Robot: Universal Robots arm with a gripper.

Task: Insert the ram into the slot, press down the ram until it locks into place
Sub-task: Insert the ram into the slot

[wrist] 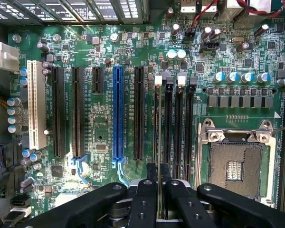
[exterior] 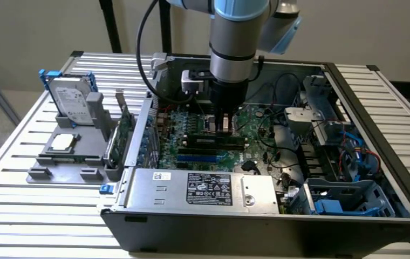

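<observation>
Inside an open computer case, the robot arm holds its gripper low over the motherboard. Its 2 fingers are pressed together on the ram, seen edge-on as a thin line running out from between them. Directly beneath the stick lies the slot, the outermost of 4 parallel black sockets, on the side nearest the blue socket. Whether the ram has entered it cannot be told. The likely trouble from here is alignment. The neighbouring sockets sit just beside the gripper's line, so a slight offset would land the stick on a socket wall. A tilted push could seat 1 end only, leaving a latch unlocked. The narrow pinch may also slip under load.
</observation>
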